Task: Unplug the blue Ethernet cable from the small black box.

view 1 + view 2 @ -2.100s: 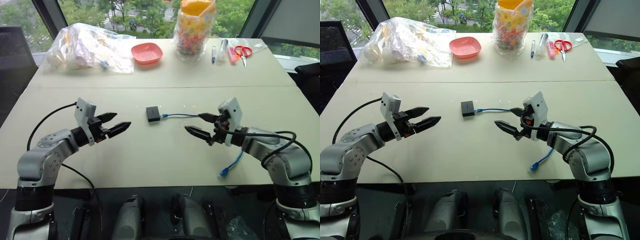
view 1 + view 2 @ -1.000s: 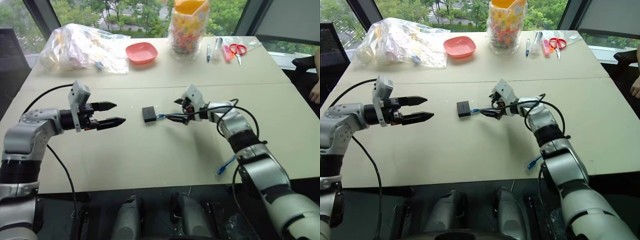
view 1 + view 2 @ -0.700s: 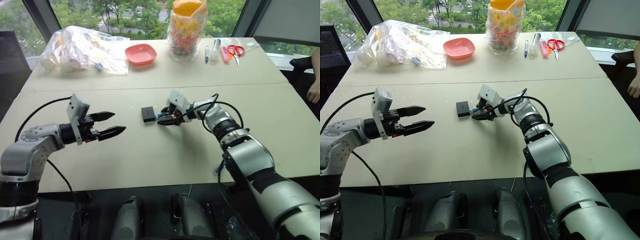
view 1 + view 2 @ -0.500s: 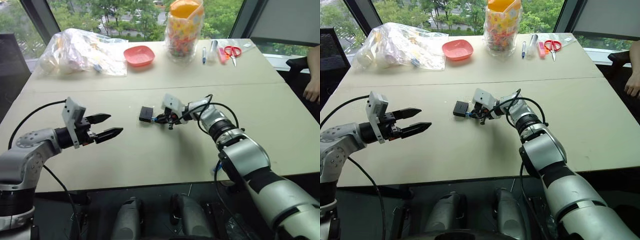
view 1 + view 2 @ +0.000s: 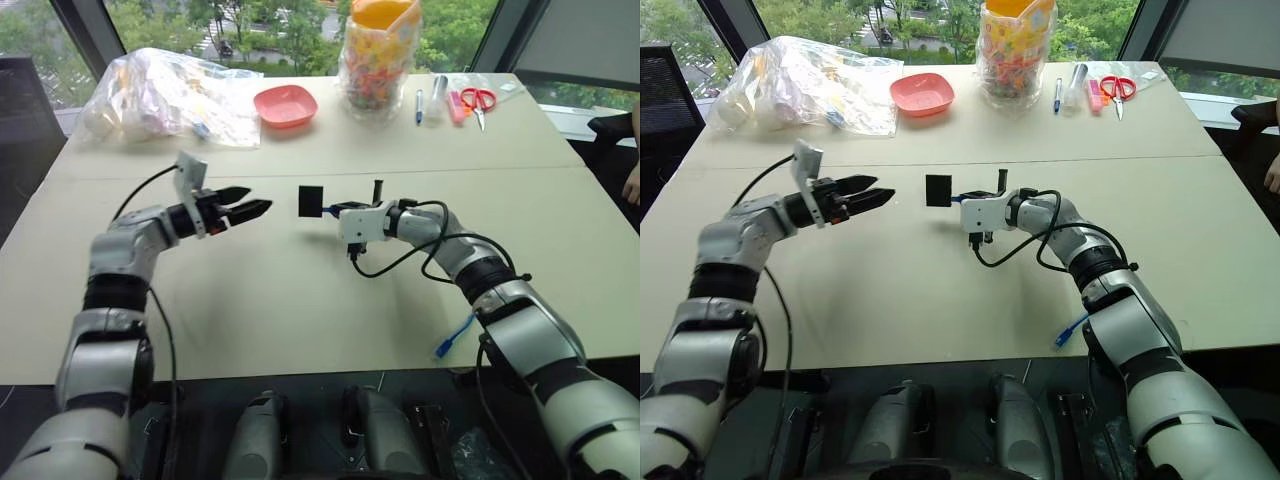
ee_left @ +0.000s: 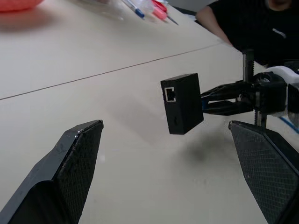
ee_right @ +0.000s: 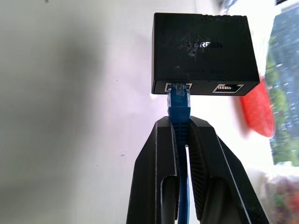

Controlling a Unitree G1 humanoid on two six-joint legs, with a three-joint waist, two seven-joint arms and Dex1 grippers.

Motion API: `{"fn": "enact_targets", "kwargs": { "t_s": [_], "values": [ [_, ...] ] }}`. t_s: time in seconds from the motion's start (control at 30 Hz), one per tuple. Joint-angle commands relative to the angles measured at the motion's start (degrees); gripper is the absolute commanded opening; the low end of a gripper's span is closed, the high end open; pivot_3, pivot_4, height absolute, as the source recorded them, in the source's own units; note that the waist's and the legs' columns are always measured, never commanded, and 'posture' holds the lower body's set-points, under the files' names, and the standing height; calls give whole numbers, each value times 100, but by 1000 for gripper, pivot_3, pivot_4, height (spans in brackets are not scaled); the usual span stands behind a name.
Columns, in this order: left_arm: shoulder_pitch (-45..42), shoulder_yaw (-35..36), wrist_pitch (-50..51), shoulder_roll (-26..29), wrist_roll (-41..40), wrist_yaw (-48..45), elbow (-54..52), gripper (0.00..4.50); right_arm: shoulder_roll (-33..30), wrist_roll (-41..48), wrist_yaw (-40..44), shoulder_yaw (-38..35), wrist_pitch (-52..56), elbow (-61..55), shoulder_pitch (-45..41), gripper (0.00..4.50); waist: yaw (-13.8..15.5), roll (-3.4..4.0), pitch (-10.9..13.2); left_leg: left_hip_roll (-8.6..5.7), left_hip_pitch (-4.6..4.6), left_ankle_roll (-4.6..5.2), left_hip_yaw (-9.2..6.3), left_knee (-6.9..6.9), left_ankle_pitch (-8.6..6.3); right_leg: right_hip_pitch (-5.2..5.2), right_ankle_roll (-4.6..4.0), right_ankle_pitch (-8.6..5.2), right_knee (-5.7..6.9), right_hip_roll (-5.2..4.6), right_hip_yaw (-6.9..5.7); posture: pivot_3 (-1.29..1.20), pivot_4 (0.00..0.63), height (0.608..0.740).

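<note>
Right gripper [image 7: 183,140] clamped on cable [image 7: 179,105] just behind its plug; box [image 5: 310,200] hangs lifted off table [image 5: 300,300], mid-scene. Left gripper [image 6: 173,154], jaws wide, sits just left of box. We'd close left on box, then pull straight apart.

1. Small black box [image 7: 203,46]: matt black.
2. Ethernet cable [image 7: 178,106]: bright blue.
3. Table [image 5: 300,300]: pale beige.
4. Bowl [image 5: 286,105] near the table's far edge: coral red.
5. Scissors [image 5: 483,101] near the far right corner: red handles.
6. Right hand [image 7: 182,135]: white, with black fingers.
</note>
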Motion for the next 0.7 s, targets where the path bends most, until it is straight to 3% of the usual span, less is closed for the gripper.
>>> {"fn": "enact_targets", "kwargs": {
  "t_s": [0.03,0.2,0.37,0.67,0.7],
  "values": [
    [-630,77,-227,-53,88,-615,791,4500,-116,-20,-249,-252,104,-828,152,59,-41,-1,0,0,3,6,2,-2,-4,1,3,-2,-1,0,1,0,150,740],
    [-1468,131,-612,-363,367,-907,2022,4500,-186,21,-189,-413,502,-1746,473,59,-36,-2,1,1,10,27,0,-1,-16,6,22,-14,-1,1,2,0,150,740],
    [-1757,85,-1089,-626,698,-946,2580,4500,-181,21,-44,-447,880,-2439,707,59,-9,-3,1,1,11,27,-13,14,-16,16,18,-10,3,-1,1,0,150,740],
    [-1830,405,-1010,-769,714,-1272,2717,548,-222,-31,156,-409,1201,-2982,996,0,-5,-5,3,0,8,31,-13,13,-18,14,17,-10,2,0,0,0,150,740],
    [-1828,427,-1002,-767,721,-1279,2715,505,-222,-21,175,-410,1218,-2998,1011,0,-10,-5,3,0,8,31,-14,13,-17,14,17,-10,3,-1,0,0,150,740]
  ]
}}
